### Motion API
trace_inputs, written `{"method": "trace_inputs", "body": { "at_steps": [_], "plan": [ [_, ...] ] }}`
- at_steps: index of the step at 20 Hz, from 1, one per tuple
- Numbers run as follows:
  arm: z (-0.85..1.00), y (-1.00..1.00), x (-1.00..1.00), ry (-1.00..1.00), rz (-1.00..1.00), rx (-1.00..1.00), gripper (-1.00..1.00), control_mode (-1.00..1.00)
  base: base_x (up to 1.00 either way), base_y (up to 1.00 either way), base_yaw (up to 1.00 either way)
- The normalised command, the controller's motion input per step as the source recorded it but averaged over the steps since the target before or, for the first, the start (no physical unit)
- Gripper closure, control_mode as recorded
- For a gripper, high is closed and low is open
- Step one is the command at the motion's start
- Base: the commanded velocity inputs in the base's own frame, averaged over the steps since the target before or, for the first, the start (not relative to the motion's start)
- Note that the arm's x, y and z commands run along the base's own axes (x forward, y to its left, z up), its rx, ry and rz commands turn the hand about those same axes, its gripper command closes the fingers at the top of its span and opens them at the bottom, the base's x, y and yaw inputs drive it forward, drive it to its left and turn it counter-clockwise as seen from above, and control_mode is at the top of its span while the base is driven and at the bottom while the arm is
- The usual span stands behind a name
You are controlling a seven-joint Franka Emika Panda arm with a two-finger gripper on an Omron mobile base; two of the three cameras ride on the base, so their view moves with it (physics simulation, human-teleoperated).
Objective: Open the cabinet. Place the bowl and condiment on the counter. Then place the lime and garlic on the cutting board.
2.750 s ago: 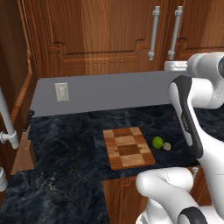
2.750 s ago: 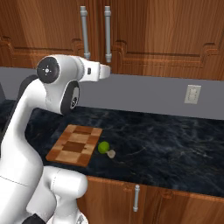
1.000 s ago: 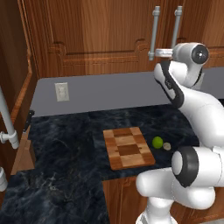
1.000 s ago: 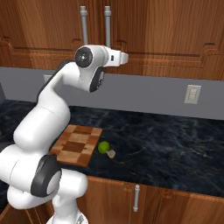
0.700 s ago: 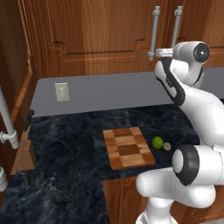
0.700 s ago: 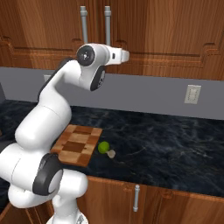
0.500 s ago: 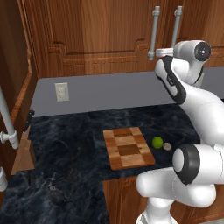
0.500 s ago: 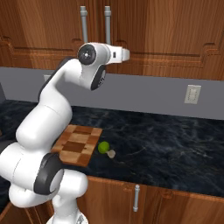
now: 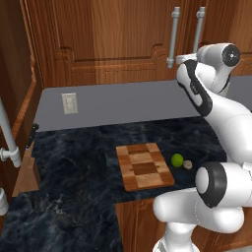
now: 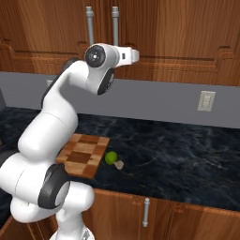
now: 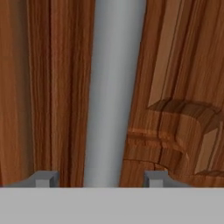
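Note:
The cabinet (image 9: pixel 113 44) (image 10: pixel 178 33) has both panelled doors shut. My gripper (image 10: pixel 136 55) (image 9: pixel 183 59) is raised against the doors, at the lower ends of the two bar handles (image 9: pixel 173 37) (image 10: pixel 115 23). In the hand view my gripper (image 11: pixel 100 178) is open and straddles one grey bar handle (image 11: pixel 114 87), with a wider gap on the left side. The lime (image 9: pixel 177 159) (image 10: pixel 110 157) and the garlic (image 9: pixel 187 165) (image 10: pixel 119 164) lie on the counter (image 9: pixel 74 162) (image 10: pixel 187 154), just right of the cutting board (image 9: pixel 145 167) (image 10: pixel 84 154). Bowl and condiment are out of view.
A wall outlet (image 9: pixel 69 103) (image 10: pixel 206 101) sits on the grey backsplash. A white door handle rises at the far left. Low cabinet fronts with a bar handle (image 10: pixel 146 211) run under the counter's front edge.
The hand has crept slightly up and in toward the cabinet doors. Lime, garlic and cutting board have not moved.

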Motion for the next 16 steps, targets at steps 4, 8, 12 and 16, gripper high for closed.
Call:
{"method": "trace_inputs", "body": {
  "at_steps": [4,8,12,16],
  "plan": [
    [-0.02,-0.03,0.03,-0.04,-0.03,0.00,1.00,-1.00,0.00,0.00,0.00],
    [0.00,-0.20,-0.03,0.00,-0.14,0.00,1.00,-1.00,0.00,0.00,0.00],
    [0.00,-0.40,-0.29,0.00,-0.19,0.02,1.00,-1.00,0.00,0.00,0.00],
    [0.00,-0.50,-0.59,0.01,-0.19,0.05,1.00,-1.00,0.00,0.00,0.00]
  ]
}}
